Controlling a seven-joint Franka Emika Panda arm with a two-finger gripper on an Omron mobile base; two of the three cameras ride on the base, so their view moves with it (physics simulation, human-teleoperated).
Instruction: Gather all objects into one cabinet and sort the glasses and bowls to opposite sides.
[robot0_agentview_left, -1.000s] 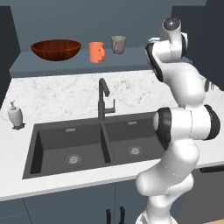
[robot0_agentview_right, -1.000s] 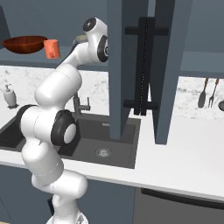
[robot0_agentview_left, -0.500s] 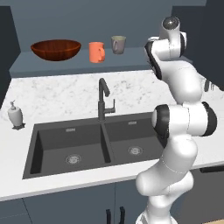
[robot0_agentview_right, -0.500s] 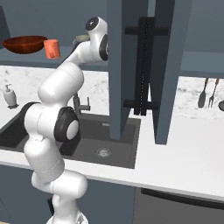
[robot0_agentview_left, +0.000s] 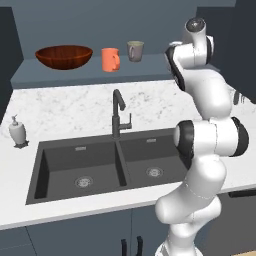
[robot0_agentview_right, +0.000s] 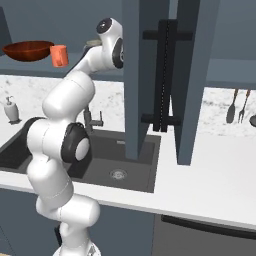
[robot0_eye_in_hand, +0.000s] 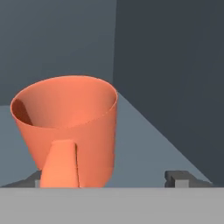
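Pincer standing wide, gripping nothing; orange cup sitting upright between tips on cabinet shelf. Bowl, orange mug, grey mug resting on same shelf; sorting looking nearly finished.

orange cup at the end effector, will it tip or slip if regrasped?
The orange cup looks rigid and probably light. It narrows toward the base, so a high push could tip it. Its smooth walls may slip; the handle looks like the safer grasp.

One wooden bowl, two orange cups, one grey-beige mug, one soap dispenser
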